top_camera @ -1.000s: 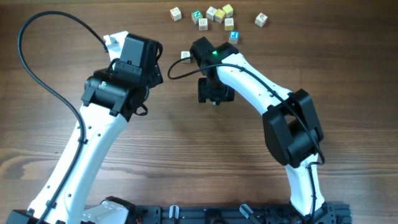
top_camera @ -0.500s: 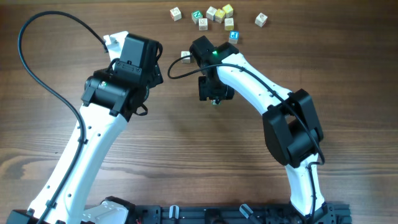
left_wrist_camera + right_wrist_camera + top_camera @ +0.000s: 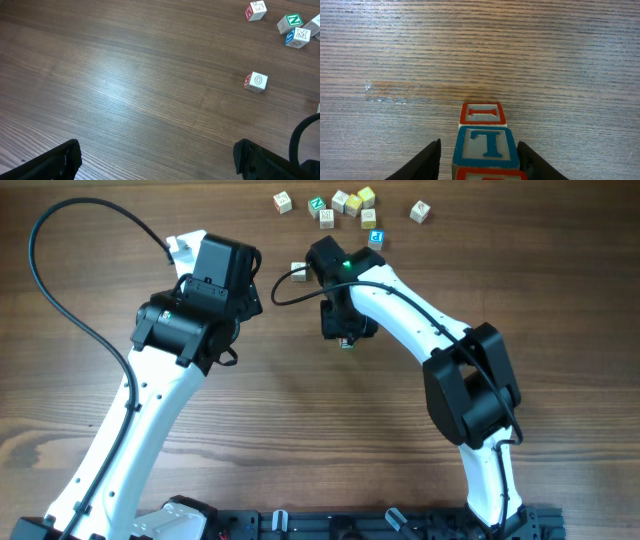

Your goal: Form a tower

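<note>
Right pincer [image 3: 479, 145], narrower than a second ago, astride the tower [image 3: 485, 135]

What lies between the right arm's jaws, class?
The tower of letter cubes sits between them, with wooden table beyond; the right wrist view shows it.

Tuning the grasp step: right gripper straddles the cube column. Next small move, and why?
Probably close the right gripper on the tower at the blue T cube. Its fingers flank that cube, but a gap still shows beside it, so nothing looks gripped yet.
</note>
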